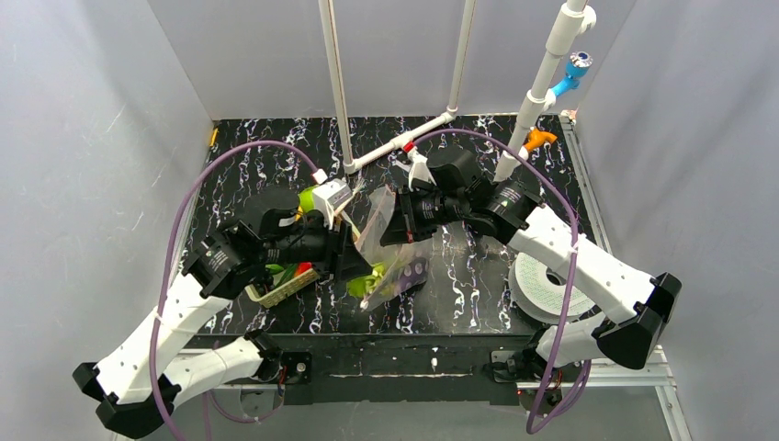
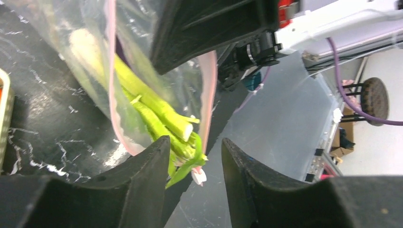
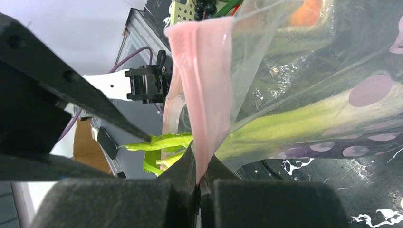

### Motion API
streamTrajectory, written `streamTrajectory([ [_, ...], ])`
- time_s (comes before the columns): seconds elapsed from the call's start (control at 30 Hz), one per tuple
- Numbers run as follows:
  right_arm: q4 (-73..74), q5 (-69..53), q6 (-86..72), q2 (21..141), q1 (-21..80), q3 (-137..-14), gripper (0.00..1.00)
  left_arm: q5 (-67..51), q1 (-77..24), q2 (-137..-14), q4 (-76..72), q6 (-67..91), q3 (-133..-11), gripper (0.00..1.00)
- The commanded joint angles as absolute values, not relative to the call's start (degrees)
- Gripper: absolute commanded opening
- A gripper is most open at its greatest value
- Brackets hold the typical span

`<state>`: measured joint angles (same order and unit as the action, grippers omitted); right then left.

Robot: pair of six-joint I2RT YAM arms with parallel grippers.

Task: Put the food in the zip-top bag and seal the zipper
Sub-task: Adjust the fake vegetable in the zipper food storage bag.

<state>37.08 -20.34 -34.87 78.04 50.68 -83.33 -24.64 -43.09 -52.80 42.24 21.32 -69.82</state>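
Observation:
The clear zip-top bag (image 1: 397,246) is held up mid-table with its mouth facing the left arm. My right gripper (image 3: 198,164) is shut on the pinkish zipper (image 3: 204,71) strip, pinching one lip of the mouth. A white-green leek (image 2: 152,107) lies inside the bag, and its green leaf ends (image 3: 161,141) stick out of the mouth. My left gripper (image 2: 195,140) is open at the mouth; the leaf ends lie against its left finger (image 2: 147,161), with a gap to the other finger. Dark grapes (image 3: 204,5) and an orange piece (image 3: 304,14) show behind the bag.
A woven tan basket (image 1: 285,289) with green and red food sits under the left arm. A white spool (image 1: 542,285) lies at the right, by the right arm. White pipes (image 1: 404,142) stand at the back. Grey walls close in on both sides.

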Motion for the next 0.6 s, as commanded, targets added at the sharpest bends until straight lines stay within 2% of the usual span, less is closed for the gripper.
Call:
streamTrajectory([
  [0.0,34.1,-21.1,-34.1,75.9,50.4,-82.6,0.01,-30.3,-43.4,-51.3,37.4,24.4,-72.4,0.45],
  [0.13,34.4,-20.3,-33.7,75.2,50.5,-82.5,0.01,-29.7,-43.4,-54.3,37.6,26.6,-74.6,0.47],
  [0.33,34.8,-18.7,-33.6,73.9,50.4,-82.5,0.01,-30.1,-43.4,-58.5,39.0,28.3,-73.2,0.43],
  [0.57,34.7,-19.0,-33.6,74.1,50.4,-83.7,0.01,-23.4,-43.5,-60.3,43.7,25.8,-71.8,0.36],
])
